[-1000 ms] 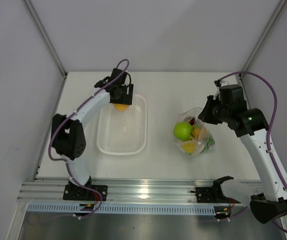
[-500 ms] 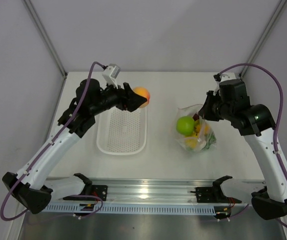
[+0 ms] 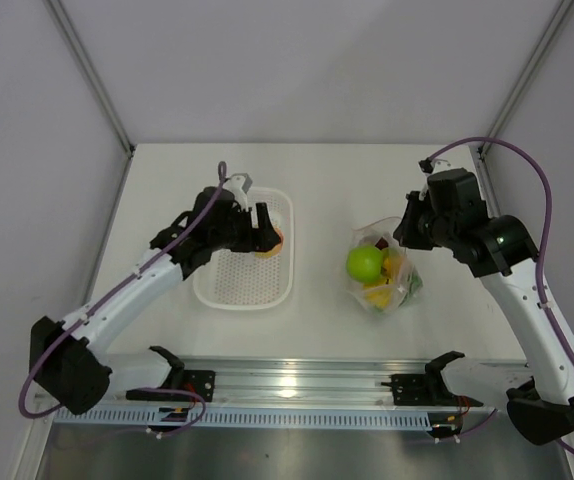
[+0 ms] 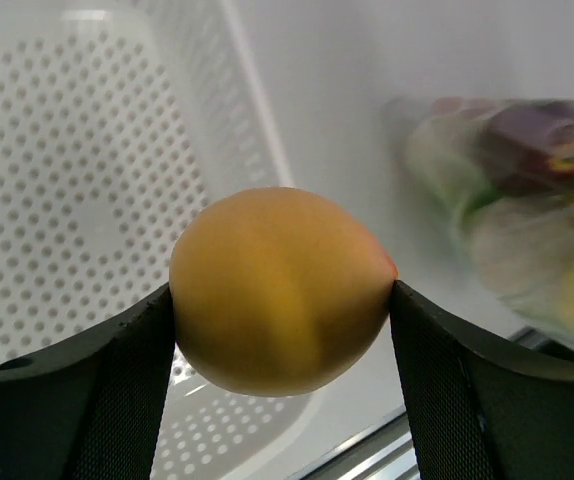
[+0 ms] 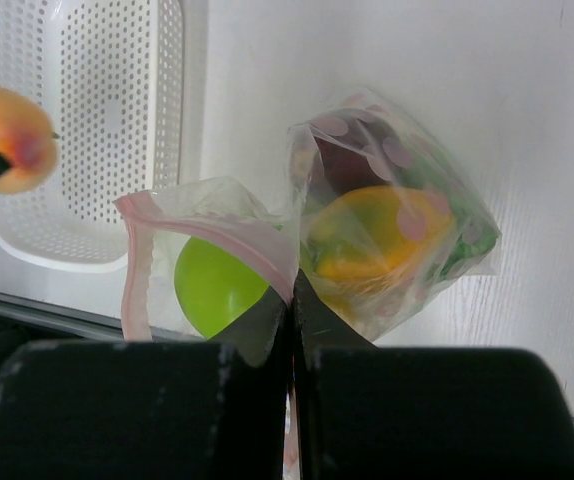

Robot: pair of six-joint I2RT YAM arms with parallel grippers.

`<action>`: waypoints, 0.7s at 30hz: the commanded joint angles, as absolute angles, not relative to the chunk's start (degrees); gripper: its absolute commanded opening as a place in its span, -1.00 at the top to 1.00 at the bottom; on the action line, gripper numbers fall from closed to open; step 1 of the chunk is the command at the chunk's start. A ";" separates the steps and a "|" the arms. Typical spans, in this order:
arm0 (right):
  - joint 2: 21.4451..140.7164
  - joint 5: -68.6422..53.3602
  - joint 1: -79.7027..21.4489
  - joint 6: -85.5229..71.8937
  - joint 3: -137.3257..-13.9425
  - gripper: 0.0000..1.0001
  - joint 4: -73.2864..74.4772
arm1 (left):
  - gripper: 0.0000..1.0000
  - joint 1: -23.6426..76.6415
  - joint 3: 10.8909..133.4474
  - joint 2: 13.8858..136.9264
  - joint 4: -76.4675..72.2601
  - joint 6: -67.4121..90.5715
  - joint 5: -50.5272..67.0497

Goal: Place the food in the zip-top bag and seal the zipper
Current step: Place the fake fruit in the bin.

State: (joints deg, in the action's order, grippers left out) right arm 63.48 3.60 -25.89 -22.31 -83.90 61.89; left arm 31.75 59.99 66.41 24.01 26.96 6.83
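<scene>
Broadly, the white counter (image 3: 327, 180) carries two things, set apart from each other: a white perforated basket (image 3: 242, 303) on the left and the zip-top bag (image 3: 407, 282) on the right.

The basket lies flat, and no food shows on its bare, holed floor in the top view. The bag is clear and crumpled, with pink dots on its upper panel, and it bulges with produce.

The left jaws hang over the basket's right rim, spread wide and clamped on an orange-yellow round fruit (image 4: 279, 290). The left wrist view shows each black pad pressed against one side of the fruit, which fills the whole gap between them. The fruit is clear of the basket floor, and the blurred bag shows beyond it to the right.

The right jaws are fully closed, pinching the bag's edge at its mouth, with no gap between the fingers (image 5: 257, 325).

A lime-green round fruit (image 5: 212, 285) sits in the bag's open mouth, on the side facing the basket. Deeper inside lie a second orange-yellow fruit (image 5: 372, 235), a dark red apple (image 5: 342, 165) and a bit of leafy green lettuce (image 5: 459, 240).

The zipper (image 5: 132, 260), a thin pink strip, loops unsealed around the mouth and runs into the closed right jaws
</scene>
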 commanded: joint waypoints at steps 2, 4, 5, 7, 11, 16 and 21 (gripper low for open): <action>63.11 2.99 -26.37 -23.03 -86.57 1.00 59.77 | 0.99 32.08 57.92 75.11 27.59 27.25 -2.01; 62.93 3.08 -26.45 -23.12 -86.48 1.00 60.03 | 0.98 32.17 59.85 78.91 30.66 28.30 -3.86; 62.76 3.25 -26.37 -22.94 -86.48 1.00 60.20 | 0.92 32.43 60.29 80.49 31.37 28.91 -4.65; 62.75 3.34 -26.37 -22.94 -86.40 1.00 60.47 | 0.78 32.61 59.51 82.88 31.03 30.93 -5.10; 62.75 2.99 -26.37 -22.94 -85.17 1.00 59.94 | -0.08 33.13 54.50 79.46 26.11 32.95 -3.95; 63.02 2.72 -26.37 -22.76 -85.25 1.00 59.94 | -0.53 33.31 52.29 76.56 24.52 32.17 -3.69; 63.02 2.81 -26.37 -22.59 -85.25 1.00 60.29 | -0.99 34.98 55.63 72.43 29.68 31.81 -8.42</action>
